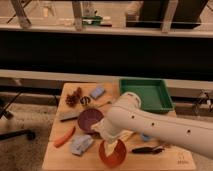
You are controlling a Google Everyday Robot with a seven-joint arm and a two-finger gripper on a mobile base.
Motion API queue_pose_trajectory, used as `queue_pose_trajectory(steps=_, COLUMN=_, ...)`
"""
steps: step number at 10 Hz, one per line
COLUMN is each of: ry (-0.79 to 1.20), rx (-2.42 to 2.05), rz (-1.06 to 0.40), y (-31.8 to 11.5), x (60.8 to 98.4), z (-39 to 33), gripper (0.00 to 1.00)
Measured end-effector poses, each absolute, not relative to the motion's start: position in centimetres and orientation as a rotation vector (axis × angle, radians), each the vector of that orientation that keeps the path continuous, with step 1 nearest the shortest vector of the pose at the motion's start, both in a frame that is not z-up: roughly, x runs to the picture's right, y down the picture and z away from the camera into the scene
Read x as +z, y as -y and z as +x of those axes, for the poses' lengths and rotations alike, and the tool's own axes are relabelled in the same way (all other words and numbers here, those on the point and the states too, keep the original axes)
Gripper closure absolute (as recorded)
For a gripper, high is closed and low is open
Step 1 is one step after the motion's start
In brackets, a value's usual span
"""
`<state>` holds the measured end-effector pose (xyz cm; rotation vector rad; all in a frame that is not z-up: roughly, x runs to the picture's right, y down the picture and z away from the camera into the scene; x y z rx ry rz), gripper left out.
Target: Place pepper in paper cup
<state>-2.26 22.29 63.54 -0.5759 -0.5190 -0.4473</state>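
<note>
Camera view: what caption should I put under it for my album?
Robot arm's pincer hovers between purple bowl and orange bowl; the pepper lies untouched on the wooden table.

- No words or numbers can be read anywhere.
- A small dark mark (182, 161) is on the near right corner of the wooden table (60, 155). It is too tiny to read.
- The gripper (106, 133) is at the end of the white arm (160, 127), between the purple bowl (86, 119) and the orange bowl (111, 156). No writing shows on it.
</note>
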Motion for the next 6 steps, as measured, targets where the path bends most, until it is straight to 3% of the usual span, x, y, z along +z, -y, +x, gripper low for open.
queue_pose_trajectory(steps=6, ry=0.559, rx=-0.472, rz=-0.538, y=-23.3, x=64.0, z=-5.0, gripper=0.20)
